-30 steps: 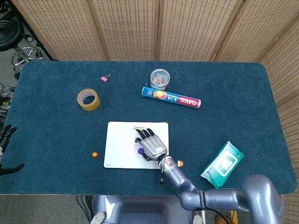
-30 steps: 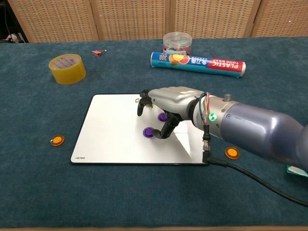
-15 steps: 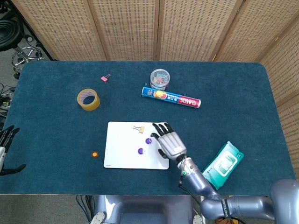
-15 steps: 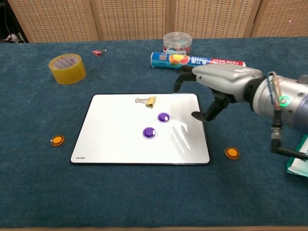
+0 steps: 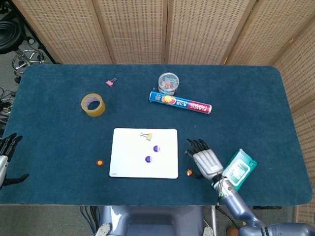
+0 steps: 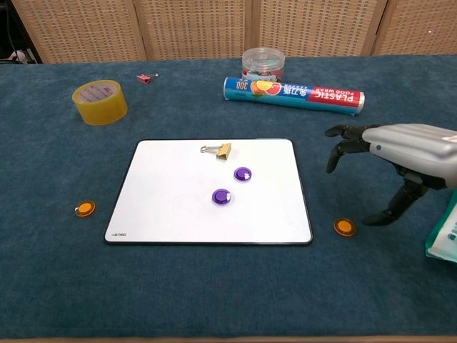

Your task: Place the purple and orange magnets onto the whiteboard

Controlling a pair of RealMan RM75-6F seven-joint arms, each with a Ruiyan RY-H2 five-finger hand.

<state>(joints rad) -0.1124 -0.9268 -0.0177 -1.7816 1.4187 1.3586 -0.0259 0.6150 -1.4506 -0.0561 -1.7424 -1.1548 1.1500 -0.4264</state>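
Chest view shows the right hand (image 6: 400, 153) empty, fingers (image 6: 341, 146) spread and curled downward, hovering just beside an orange magnet (image 6: 345, 227) on the desk (image 6: 214, 293), right of the whiteboard (image 6: 171, 207). Two purple magnets (image 6: 243, 174) already sit on the board. The orange disc looks small, light, rigid and low, so a thumb-and-fingertip pinch on its rim probably suits it best.

head view: high, looking down | chest view: low, near, facing forward | shared: whiteboard (image 5: 129, 153) (image 6: 178, 193)

R hand (image 6: 400, 153) empty, fingers spread, L hand (image 5: 7, 157) open
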